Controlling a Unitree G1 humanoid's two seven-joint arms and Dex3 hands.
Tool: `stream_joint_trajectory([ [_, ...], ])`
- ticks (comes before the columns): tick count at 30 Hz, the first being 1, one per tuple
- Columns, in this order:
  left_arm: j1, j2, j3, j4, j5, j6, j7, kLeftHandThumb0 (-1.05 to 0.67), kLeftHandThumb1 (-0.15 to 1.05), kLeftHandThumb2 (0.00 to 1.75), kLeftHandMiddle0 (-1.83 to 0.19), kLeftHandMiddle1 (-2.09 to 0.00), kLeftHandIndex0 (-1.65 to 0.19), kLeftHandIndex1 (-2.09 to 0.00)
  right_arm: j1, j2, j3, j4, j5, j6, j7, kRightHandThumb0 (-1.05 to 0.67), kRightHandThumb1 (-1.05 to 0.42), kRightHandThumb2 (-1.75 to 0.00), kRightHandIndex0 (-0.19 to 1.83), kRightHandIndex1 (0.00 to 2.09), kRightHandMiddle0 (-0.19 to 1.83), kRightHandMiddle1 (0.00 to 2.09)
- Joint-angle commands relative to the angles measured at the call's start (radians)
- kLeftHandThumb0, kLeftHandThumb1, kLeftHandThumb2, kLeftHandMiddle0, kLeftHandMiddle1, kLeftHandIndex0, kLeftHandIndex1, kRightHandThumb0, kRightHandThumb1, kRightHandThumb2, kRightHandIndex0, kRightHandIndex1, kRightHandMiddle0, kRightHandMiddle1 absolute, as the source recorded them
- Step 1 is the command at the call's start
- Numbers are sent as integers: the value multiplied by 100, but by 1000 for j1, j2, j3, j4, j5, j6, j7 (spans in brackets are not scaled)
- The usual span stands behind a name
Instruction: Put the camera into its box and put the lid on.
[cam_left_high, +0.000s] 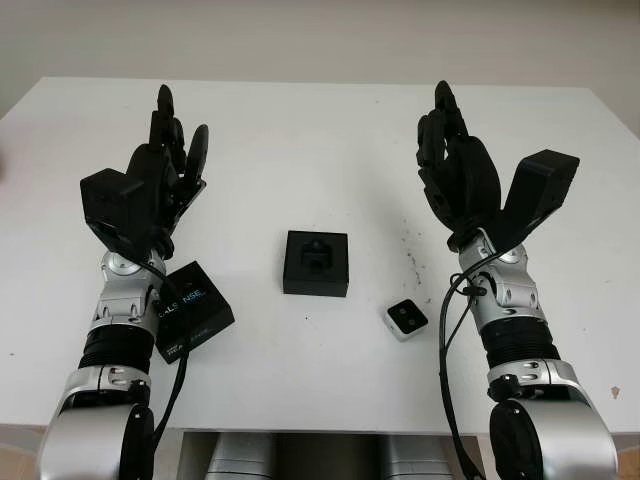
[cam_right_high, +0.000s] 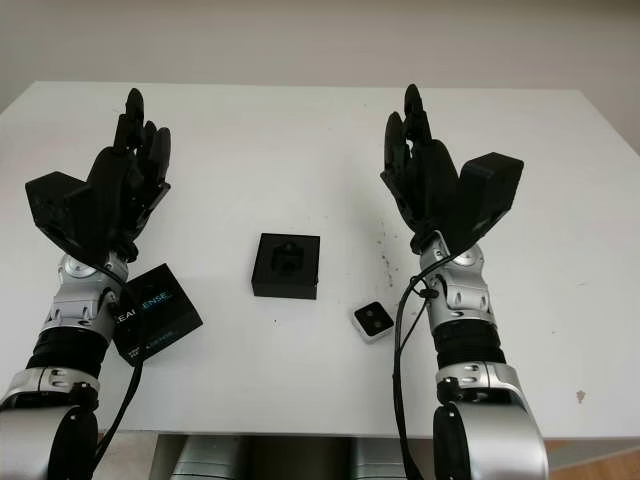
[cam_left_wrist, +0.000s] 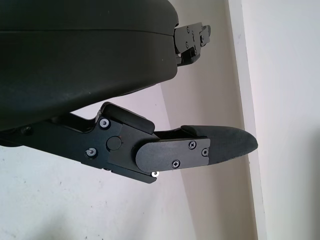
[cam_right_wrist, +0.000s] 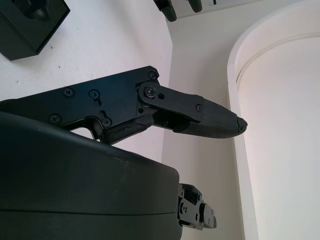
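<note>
Small white camera (cam_left_high: 406, 320) lies right of the open black box (cam_left_high: 316, 263); both hands' fingers (cam_left_high: 440, 115) extended, holding nothing.

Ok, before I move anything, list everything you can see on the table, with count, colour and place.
box: 1, black, open, with a moulded black insert, at the middle of the table.
camera: 1, small, white body with a dark face, near the front edge, to the right of the box and apart from it.
lid: 1, black with white and blue lettering, front left, partly under the left forearm.
table: 1, white, with a few dark specks to the right of the box.
left hand: 1, black, open, above the table's left side, holding nothing.
right hand: 1, black, open, above the table's right side, holding nothing.
</note>
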Motion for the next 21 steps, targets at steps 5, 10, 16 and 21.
stream_joint_trajectory([
  [5,-2,6,-5,-27,0,-1,7,-77,105,50,19,0,19,0,-21,-4,-2,-14,0,6,-4,-68,-105,-65,-19,0,-19,0],
  [10,2,6,-4,-34,-4,-2,4,-75,105,51,19,0,19,0,-25,-6,-5,-2,7,-2,12,-68,-105,-64,-19,0,-19,0],
  [16,24,7,0,-74,-10,10,4,-72,105,52,19,0,19,0,9,-35,-15,-78,3,0,10,-66,-103,-21,-14,3,-8,6],
  [21,43,3,1,-99,-10,20,14,-73,105,51,19,0,19,0,99,-131,25,-213,-88,-94,73,-49,-94,-6,11,15,1,46],
])
